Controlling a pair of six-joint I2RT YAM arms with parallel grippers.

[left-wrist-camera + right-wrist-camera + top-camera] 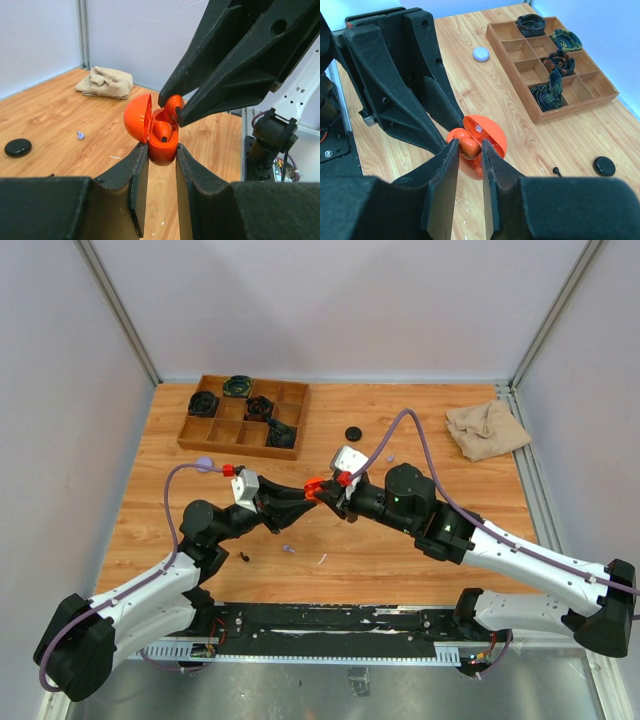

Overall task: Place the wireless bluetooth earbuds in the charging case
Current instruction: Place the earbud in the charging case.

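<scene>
Jaws meet above the table (50, 125): the left jaws clamp the base of the orange charging case (150, 130), lid swung open, steadying it so its mouth faces the other arm. The right jaws, closed at their tips on an orange-red earbud (173, 105), hold it at the case's mouth, just beside its already seated twin (162, 131).

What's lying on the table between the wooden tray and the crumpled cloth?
A black round case sits on the wood between the wooden tray and the cloth, and a purple cable arches past. The top view shows it.
</scene>
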